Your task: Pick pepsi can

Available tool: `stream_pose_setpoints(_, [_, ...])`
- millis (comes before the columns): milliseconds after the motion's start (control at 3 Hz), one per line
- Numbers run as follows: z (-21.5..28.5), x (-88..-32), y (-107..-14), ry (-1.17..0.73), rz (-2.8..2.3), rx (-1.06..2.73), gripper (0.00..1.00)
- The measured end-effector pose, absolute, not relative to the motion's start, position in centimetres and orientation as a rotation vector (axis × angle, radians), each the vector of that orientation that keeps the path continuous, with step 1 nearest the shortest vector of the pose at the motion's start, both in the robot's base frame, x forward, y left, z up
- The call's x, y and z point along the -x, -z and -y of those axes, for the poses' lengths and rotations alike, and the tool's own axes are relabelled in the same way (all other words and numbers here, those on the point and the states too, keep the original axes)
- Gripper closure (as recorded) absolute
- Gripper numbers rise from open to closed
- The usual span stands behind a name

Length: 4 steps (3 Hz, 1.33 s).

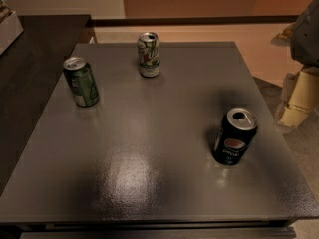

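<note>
The pepsi can [234,136] is black with a round red-white-blue logo and an open silver top. It stands upright on the right side of the grey table [149,148], near the front. My gripper [300,97] shows at the right edge of the camera view as cream-coloured parts under a grey arm housing. It is off the table's right side, to the upper right of the pepsi can and apart from it. It holds nothing that I can see.
A green can [81,81] stands upright at the table's left rear. A white-and-green can [149,54] stands at the rear centre. A dark counter [30,59] adjoins the table's left side. Floor lies beyond the right edge.
</note>
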<state>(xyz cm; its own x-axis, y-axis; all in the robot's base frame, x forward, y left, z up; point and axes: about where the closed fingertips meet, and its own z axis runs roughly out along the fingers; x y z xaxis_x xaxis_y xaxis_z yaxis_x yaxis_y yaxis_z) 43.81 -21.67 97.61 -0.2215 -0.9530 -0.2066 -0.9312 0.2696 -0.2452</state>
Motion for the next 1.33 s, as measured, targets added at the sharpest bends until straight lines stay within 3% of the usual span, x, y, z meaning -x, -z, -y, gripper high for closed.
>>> stream_pose_setpoints(333, [21.6,-43.7,-97.7,0.09,-2.216,1.728,0.0])
stream_pose_setpoints(1333, [19.3,-41.5,-92.8,-0.171,-2.047,1.863,0.0])
